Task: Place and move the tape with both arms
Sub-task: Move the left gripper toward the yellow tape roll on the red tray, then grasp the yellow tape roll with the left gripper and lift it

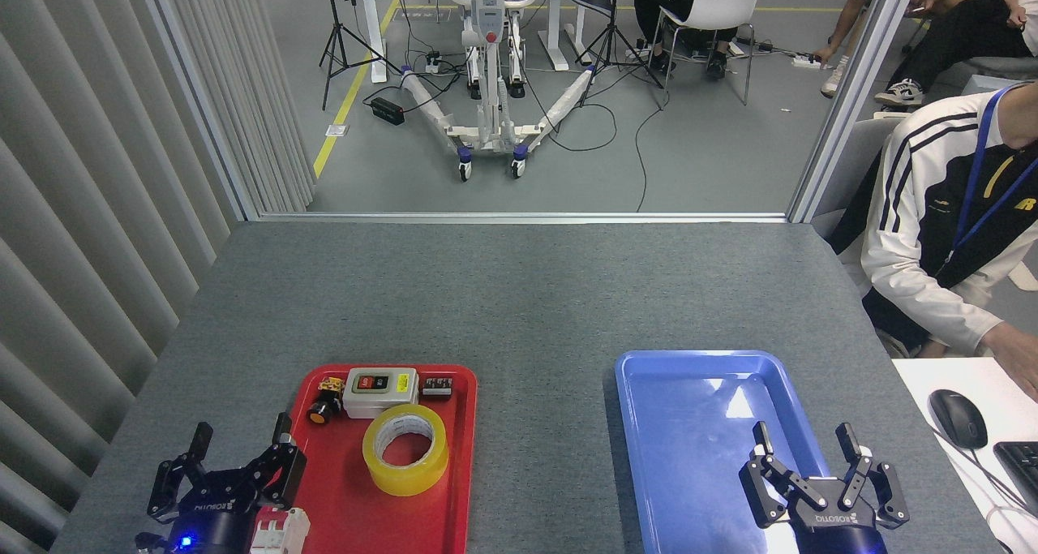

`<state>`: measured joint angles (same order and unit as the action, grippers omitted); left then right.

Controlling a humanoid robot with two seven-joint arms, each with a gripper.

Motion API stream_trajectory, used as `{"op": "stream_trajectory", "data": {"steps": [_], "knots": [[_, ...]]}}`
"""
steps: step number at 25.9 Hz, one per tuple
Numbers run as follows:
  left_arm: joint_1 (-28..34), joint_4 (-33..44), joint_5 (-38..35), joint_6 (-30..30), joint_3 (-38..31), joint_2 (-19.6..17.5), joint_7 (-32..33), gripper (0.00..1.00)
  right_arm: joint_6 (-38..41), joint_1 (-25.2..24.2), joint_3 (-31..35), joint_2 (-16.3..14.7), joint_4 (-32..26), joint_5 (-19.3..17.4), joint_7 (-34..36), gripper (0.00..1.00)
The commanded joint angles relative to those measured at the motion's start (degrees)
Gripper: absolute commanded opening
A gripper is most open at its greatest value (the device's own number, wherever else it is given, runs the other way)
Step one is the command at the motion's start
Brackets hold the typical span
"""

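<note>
Tape: the tape [405,449] lies flat, hole up, in the red tray [454,497], near the tray's middle; nothing grips it.
Red tray: sits on the grey tabletop [519,294], left of the blue tray [649,473], with bare tabletop between the two.
Switch box: the white switch box [379,392] lies just beyond the tape, at the red tray's far edge, touching or nearly touching the roll.
Small parts: a black and yellow button [324,404] lies left of the switch box; a small black block [437,387] lies right of it.
White part: a white and red part [280,531] sits at the red tray's near left corner, right next to the left tool.
Left tool: the left tool [239,447] is over the red tray's left rim, left of the tape and apart from it; its fingers are spread wide and hold nothing; a blue light glows at its base.
Right tool: the right tool [804,444] is over the near right part of the blue tray, well apart from the tape; its fingers are spread wide and hold nothing.
Blue tray: nothing lies on its visible floor.
Person: a person in a white jacket [924,238] sits beyond the tabletop's right edge, near a desk with a mouse [958,418].
</note>
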<state>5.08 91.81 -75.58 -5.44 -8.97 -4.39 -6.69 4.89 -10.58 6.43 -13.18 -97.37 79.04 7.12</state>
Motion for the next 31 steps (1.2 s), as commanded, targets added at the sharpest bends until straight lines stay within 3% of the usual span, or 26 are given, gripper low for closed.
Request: {"op": "stream_trajectory", "data": {"steps": [1,13,20,22,27,31], "knots": [[0.4,0.1,0.0,0.1,0.1,-0.1,-0.3,1.00,-0.1,-0.1,0.0,0.2,0.0,0.1,0.0,1.00],[0.8,-0.2,1.1,-4.8,0.4,0.1,-0.8,1.00,-0.4,-0.1,-0.2,1.1,0.0,0.3,-0.1,1.00],[-0.8,-3.1,6.9,-4.6,0.4,0.1,1.8,1.00,-0.4,-0.1,-0.2,1.2,0.0,0.3,-0.1,1.00],[-2.8,-3.3,6.9,-4.5,0.9,-0.2,8.3,1.00,-0.4,-0.1,-0.2,1.2,0.0,0.4,-0.1,1.00],[-7.8,-3.7,6.9,-4.5,2.8,0.2,31.8,1.00,-0.4,-0.1,-0.2,1.2,0.0,0.4,-0.8,1.00],[-11.3,-4.6,6.9,-4.6,6.1,0.3,37.3,1.00,-0.4,-0.1,-0.2,1.1,0.1,0.4,-0.8,1.00]]}}
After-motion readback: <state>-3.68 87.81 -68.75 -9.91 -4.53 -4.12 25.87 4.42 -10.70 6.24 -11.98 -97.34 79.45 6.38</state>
